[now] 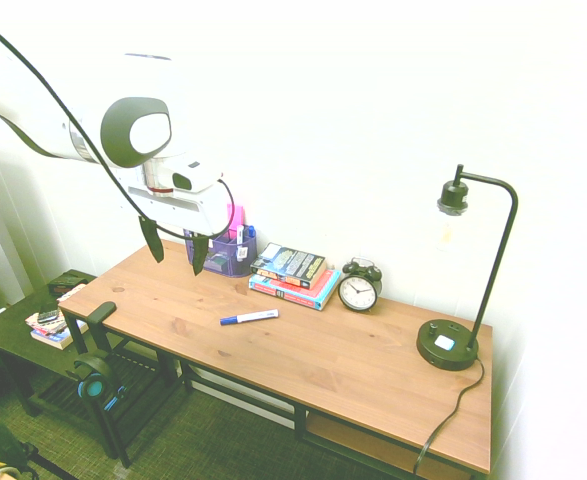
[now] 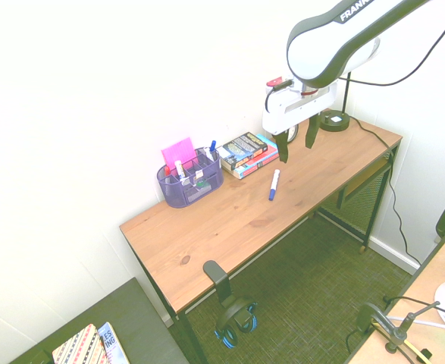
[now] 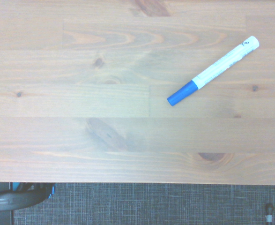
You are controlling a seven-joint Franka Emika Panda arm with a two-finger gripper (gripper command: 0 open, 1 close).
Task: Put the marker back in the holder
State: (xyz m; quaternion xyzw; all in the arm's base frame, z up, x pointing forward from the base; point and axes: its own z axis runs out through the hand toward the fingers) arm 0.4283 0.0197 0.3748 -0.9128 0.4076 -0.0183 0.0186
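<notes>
One marker (image 1: 249, 318) lies flat on the desk (image 1: 353, 370), one holder (image 1: 222, 254) keeps maybe four pens, and the gripper (image 1: 176, 252) hangs spread, empty.

White arm (image 2: 336, 45), blk fingers (image 2: 283, 149), cables

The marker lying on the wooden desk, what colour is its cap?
Blue, on the slim white-barrelled marker. The wrist view shows it best.

On the desk (image 1: 353, 370): one marker (image 1: 249, 318), one holder (image 1: 220, 254), one book stack (image 1: 295, 275), one clock (image 1: 359, 287), one lamp (image 1: 463, 290).
</notes>
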